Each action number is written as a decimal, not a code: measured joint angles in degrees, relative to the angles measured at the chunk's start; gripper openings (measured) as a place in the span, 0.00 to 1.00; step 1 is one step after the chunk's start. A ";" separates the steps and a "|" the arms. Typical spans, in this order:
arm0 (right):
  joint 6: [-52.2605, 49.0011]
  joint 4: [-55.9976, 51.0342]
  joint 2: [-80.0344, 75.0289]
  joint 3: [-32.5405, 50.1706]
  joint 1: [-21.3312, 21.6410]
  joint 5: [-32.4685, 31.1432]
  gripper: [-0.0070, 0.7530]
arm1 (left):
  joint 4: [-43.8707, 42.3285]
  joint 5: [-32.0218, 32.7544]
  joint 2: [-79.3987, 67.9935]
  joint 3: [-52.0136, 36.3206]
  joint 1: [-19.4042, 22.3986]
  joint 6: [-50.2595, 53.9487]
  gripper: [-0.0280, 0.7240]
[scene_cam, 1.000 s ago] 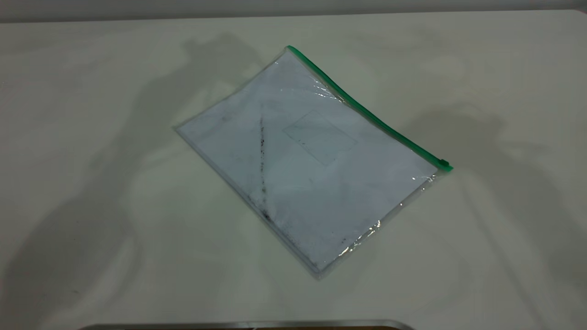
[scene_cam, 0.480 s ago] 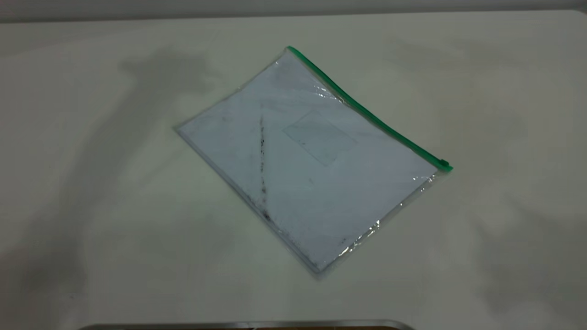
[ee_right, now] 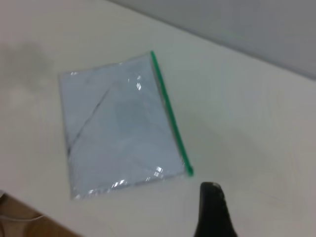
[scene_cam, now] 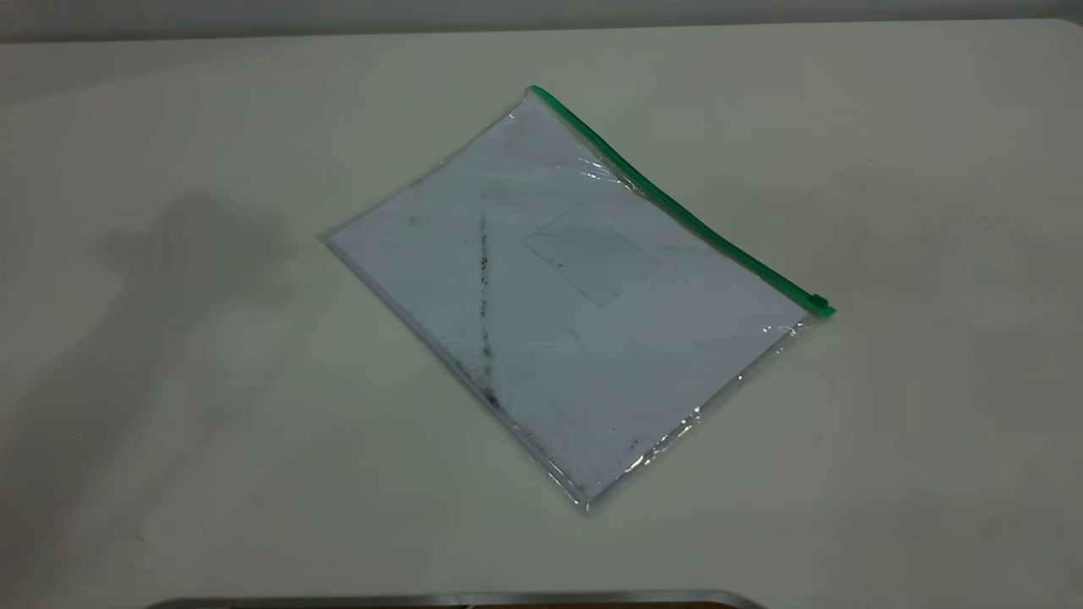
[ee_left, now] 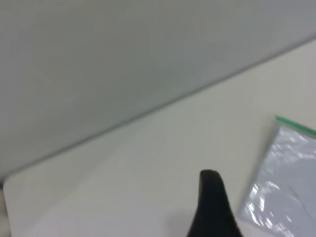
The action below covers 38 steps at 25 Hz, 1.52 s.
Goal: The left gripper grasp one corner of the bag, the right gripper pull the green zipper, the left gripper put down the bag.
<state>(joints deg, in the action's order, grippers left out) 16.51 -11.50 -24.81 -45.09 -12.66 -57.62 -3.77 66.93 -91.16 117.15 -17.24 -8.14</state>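
The bag [scene_cam: 558, 296] lies flat on the white table, turned diagonally, with a white sheet inside, a dark smudge line and a small clear pocket. The green zipper [scene_cam: 677, 203] runs along its far right edge, its slider tab [scene_cam: 818, 301] at the right end. Neither gripper shows in the exterior view. The left gripper [ee_left: 213, 210] hangs above the table beside the left corner of the bag [ee_left: 289, 182]. The right gripper [ee_right: 211, 212] is above the table, apart from the bag [ee_right: 118, 128], nearest the slider end of the zipper [ee_right: 170, 113].
The white table [scene_cam: 169, 423] spreads on all sides of the bag. A metal strip [scene_cam: 457, 599] runs along the near edge. A grey wall [scene_cam: 541, 13] stands behind the far edge. A soft shadow [scene_cam: 195, 245] lies left of the bag.
The arm shadows that lay near the bag have drawn away to the left and faded on the right. The bag has not moved.
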 joint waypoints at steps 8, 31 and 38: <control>-1.45 0.10 16.45 8.56 0.00 -6.03 0.72 | 0.00 0.00 20.52 -27.35 0.00 4.75 0.82; -2.38 1.20 25.77 17.41 0.00 -7.53 0.72 | 3.08 -0.17 70.22 -82.42 0.00 7.45 0.82; -2.38 1.20 25.77 17.41 0.00 -7.53 0.72 | 3.18 -0.51 75.59 -87.50 0.00 7.45 0.82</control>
<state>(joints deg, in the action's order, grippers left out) 14.13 -10.30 0.96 -27.68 -12.66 -65.15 -0.59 66.42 -15.57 29.65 -17.24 -0.69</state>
